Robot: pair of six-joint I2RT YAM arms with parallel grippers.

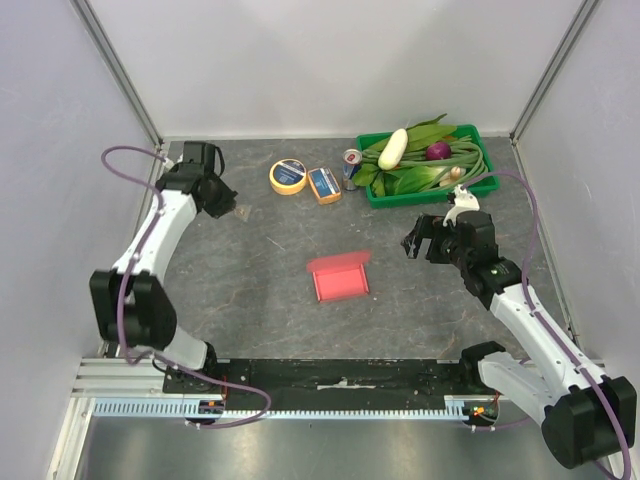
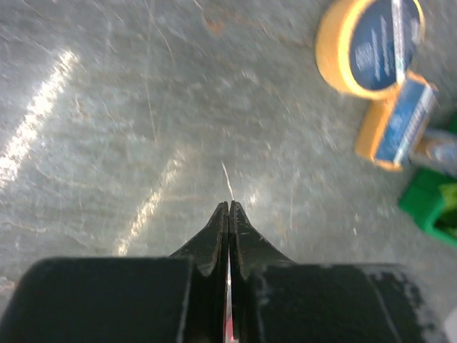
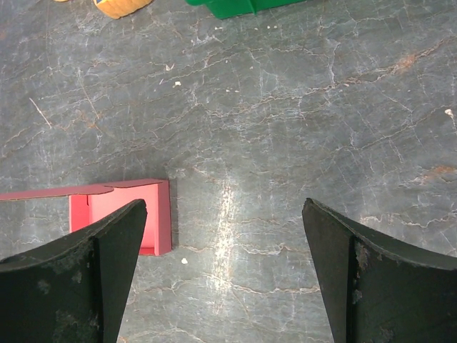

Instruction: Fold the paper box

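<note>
The paper box [image 1: 340,279] is a small shallow pink-red card box lying in the middle of the table, with one flap raised along its far side. In the right wrist view its near corner [image 3: 158,213] shows just beside my left fingertip. My right gripper [image 1: 414,241] hovers to the right of the box, its jaws wide open with only bare table between them [image 3: 225,209]. My left gripper [image 1: 241,211] is at the far left of the table, well away from the box. Its jaws are pressed together [image 2: 228,206], with nothing showing between the tips.
A yellow tape roll [image 1: 288,176], a small blue-and-orange box [image 1: 324,185] and a can [image 1: 352,166] stand at the back. A green tray [image 1: 428,199] of vegetables sits at the back right. White walls enclose three sides.
</note>
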